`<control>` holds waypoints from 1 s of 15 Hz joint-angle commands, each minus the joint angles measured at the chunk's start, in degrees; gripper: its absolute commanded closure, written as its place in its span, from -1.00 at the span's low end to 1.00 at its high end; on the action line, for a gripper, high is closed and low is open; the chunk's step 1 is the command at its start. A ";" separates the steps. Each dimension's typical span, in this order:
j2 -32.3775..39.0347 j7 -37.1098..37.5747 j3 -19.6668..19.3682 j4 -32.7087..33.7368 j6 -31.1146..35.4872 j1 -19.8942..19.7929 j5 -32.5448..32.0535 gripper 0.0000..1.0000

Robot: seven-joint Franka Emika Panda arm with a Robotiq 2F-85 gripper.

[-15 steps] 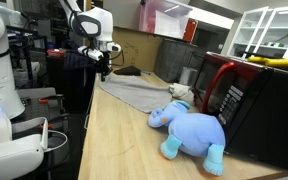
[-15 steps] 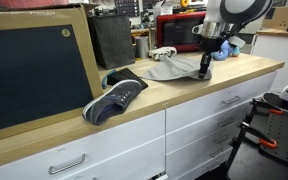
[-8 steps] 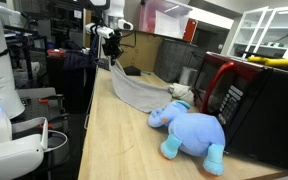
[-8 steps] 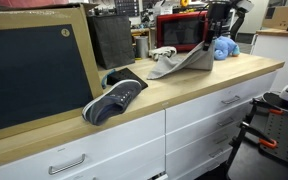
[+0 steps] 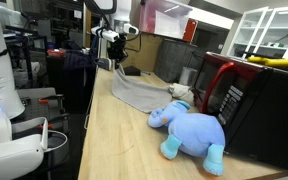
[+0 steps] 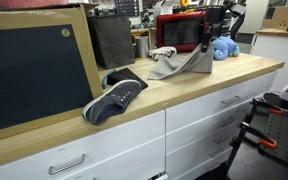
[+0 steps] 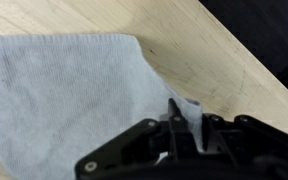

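Lifting step, as I judge: fingers [image 7: 167,132] clamped on one corner of grey knitted cloth [image 7: 64,90] above wooden worktop [image 7: 219,55]; next move needs steady pinch

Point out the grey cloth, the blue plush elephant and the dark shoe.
grey cloth [image 5: 141,93], an exterior view, its flat middle.
blue plush elephant [image 5: 196,130], an exterior view, its body.
dark shoe [image 6: 112,100], an exterior view, its side.
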 commanded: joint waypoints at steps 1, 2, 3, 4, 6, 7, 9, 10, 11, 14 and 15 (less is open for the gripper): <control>6.68 1.26 0.18 4.94 -2.02 -1.41 1.56 0.97; 8.15 1.51 0.25 5.95 -2.29 -1.88 1.92 0.97; 9.58 2.12 0.35 7.28 -2.32 -2.58 1.92 0.97; 11.10 2.43 0.42 8.52 -2.44 -3.21 2.20 0.97; 13.46 4.02 0.59 10.96 -2.47 -4.68 2.24 0.97; 14.54 4.69 0.66 12.19 -2.21 -5.44 2.09 0.97; 16.83 6.07 0.89 14.39 -1.65 -6.66 1.92 0.97; 17.58 6.71 0.98 15.33 -1.07 -7.23 1.47 0.97; 18.69 7.07 1.13 16.04 0.00 -7.69 1.27 0.97; 21.60 8.38 0.99 19.04 1.71 -9.41 -0.06 0.97; 22.46 8.90 0.82 20.12 2.22 -10.00 -0.68 0.97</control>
